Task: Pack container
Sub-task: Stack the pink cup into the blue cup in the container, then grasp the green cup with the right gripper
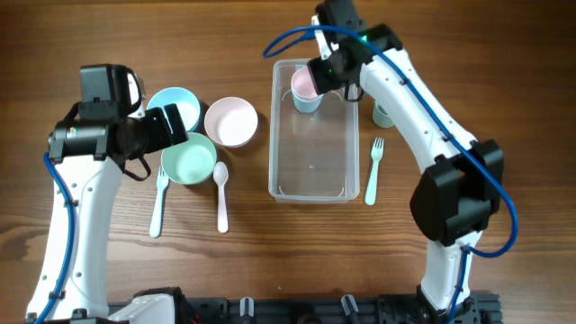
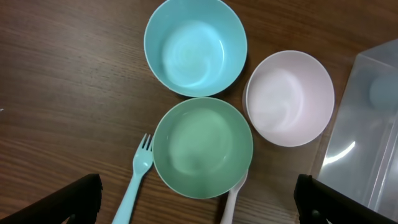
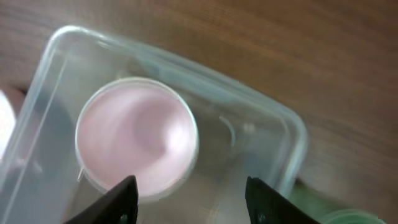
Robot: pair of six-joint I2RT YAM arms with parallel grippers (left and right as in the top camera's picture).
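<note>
1. The container [image 1: 272,135] sits near the counter's far edge, with a cup [image 1: 306,88] at its far end.
2. The right gripper [image 3: 193,196] is spread above the cup, not touching it.
3. The left gripper [image 2: 199,202] is spread over the green bowl [image 2: 202,146].

Even soft light, glare on the container [image 2: 364,127], blurry right-wrist view.

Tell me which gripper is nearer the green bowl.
Left. The left gripper hangs well above the green bowl; the right gripper is far off, over the container.
</note>
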